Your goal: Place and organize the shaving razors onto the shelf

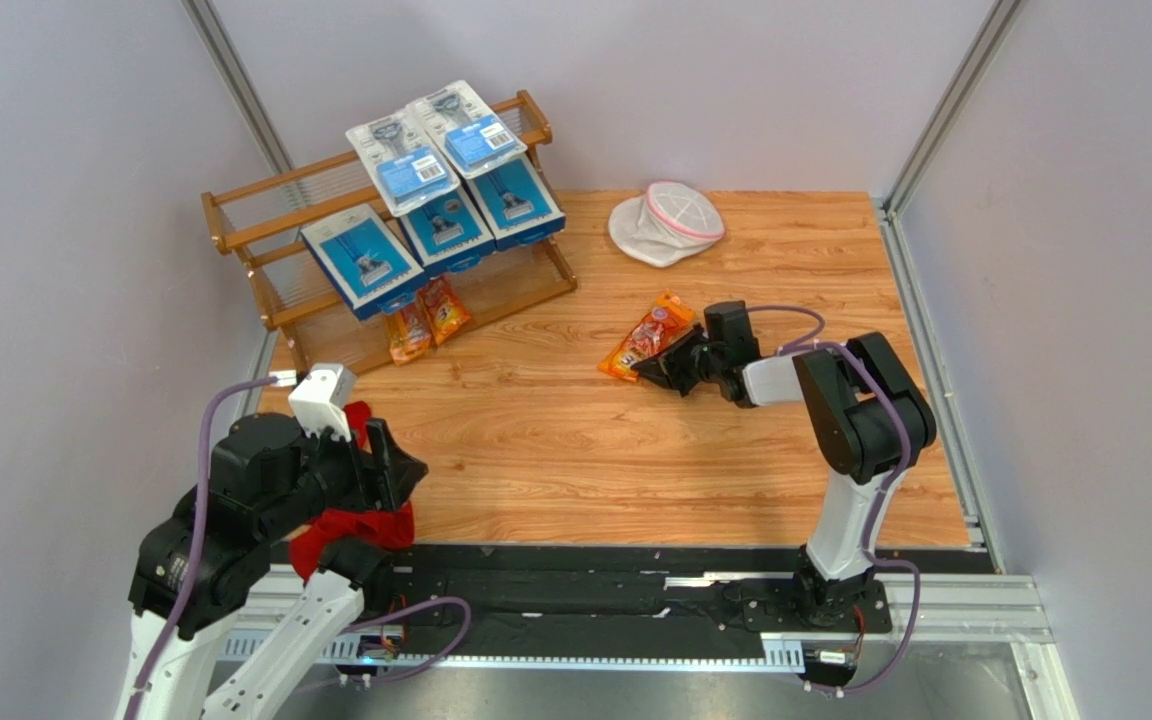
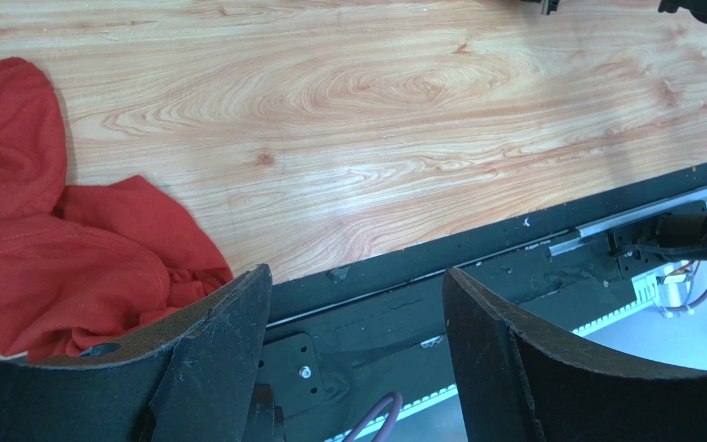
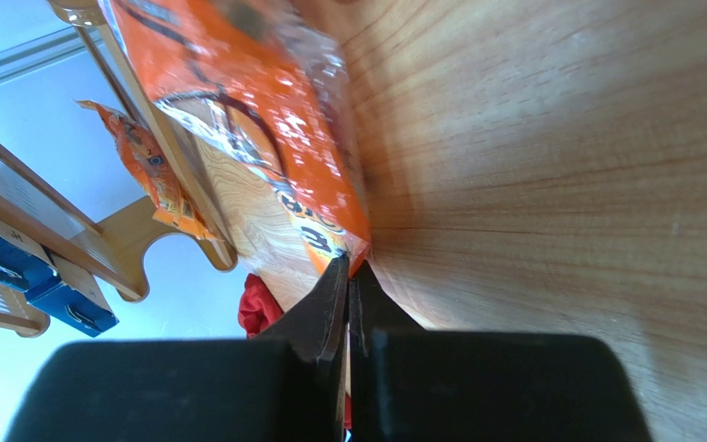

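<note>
The wooden shelf stands at the back left. Three blue razor boxes lean on its lower rail, and two clear blister packs lie on top. Two small orange bags stand at its foot. Another orange bag lies mid-table, and my right gripper is shut on its near edge. In the right wrist view that gripper pinches the corner of the bag, with the shelf beyond. My left gripper hangs open and empty over the table's near edge.
A red cloth lies under the left arm at the front left, beside the left gripper's finger in the wrist view. A round white pouch with pink trim sits at the back. Grey walls enclose the table on three sides.
</note>
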